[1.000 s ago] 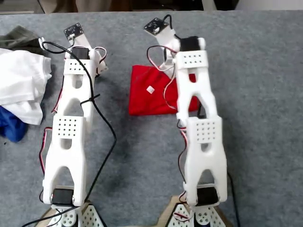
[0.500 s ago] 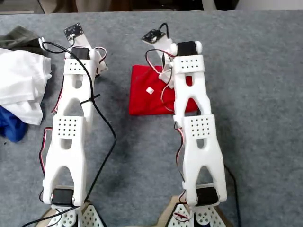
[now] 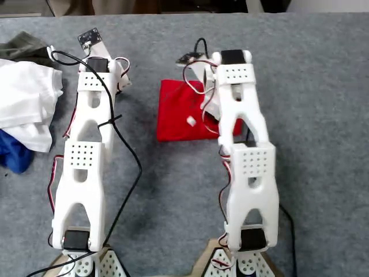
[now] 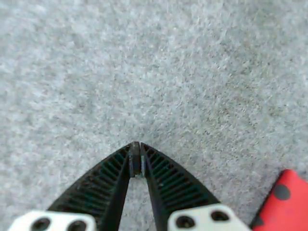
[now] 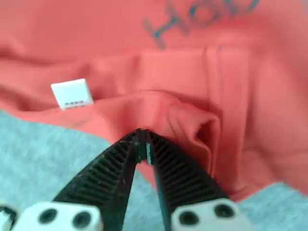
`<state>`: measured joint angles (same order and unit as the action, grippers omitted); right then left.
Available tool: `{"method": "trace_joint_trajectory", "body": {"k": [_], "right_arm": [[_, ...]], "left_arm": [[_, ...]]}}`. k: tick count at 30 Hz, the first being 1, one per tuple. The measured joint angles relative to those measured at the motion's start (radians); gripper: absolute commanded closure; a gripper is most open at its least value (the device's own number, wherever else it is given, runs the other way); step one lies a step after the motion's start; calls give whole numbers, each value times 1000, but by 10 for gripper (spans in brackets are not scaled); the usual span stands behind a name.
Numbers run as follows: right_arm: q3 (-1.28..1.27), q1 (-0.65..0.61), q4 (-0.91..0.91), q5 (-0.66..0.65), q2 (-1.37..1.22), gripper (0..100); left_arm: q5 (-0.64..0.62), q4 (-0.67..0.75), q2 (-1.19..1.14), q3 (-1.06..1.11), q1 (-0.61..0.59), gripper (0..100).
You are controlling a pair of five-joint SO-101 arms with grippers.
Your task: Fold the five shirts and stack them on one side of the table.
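A folded red shirt point(image 3: 179, 109) lies on the grey table, with a small white tag point(image 3: 190, 121) on top. My right arm point(image 3: 237, 98) stretches over the shirt's right part. In the right wrist view my right gripper point(image 5: 143, 140) is shut, its tips pressing on the shirt's point(image 5: 192, 86) bunched edge beside the tag point(image 5: 72, 94). My left arm point(image 3: 92, 104) is to the left of the shirt. My left gripper point(image 4: 135, 163) is shut on nothing, just above bare carpet.
At the table's left edge is a pile of unfolded shirts: a white one point(image 3: 26, 98), an olive one point(image 3: 23, 45) behind it and a blue one point(image 3: 12, 151) in front. A black cable point(image 3: 130, 150) trails between the arms.
My right arm's wrist has tipped down and drawn back toward its base over the red shirt. The white tag has shifted the same way. The left arm has not moved.
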<state>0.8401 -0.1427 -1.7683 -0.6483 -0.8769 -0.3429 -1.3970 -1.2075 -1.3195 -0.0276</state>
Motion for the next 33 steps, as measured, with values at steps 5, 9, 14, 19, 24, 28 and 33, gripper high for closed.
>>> {"method": "trace_joint_trajectory", "body": {"k": [5, 9, 14, 19, 24, 28, 33], "right_arm": [[-184, 61, 0, -15, 135, 994], [-364, 87, 0, -35, 219, 994], [-471, 107, 18, -38, 341, 994], [-358, 84, 110, -38, 396, 994], [-121, 3, 161, -3, 261, 994], [107, -28, 186, 41, 55, 994], [399, -26, 167, 94, -210, 994]], "left_arm": [[0, 0, 0, 0, 0, 981], [0, 0, 0, 0, 0, 981], [0, 0, 0, 0, 0, 981], [0, 0, 0, 0, 0, 981], [0, 0, 0, 0, 0, 981], [0, 0, 0, 0, 0, 981], [0, 0, 0, 0, 0, 981]]}}
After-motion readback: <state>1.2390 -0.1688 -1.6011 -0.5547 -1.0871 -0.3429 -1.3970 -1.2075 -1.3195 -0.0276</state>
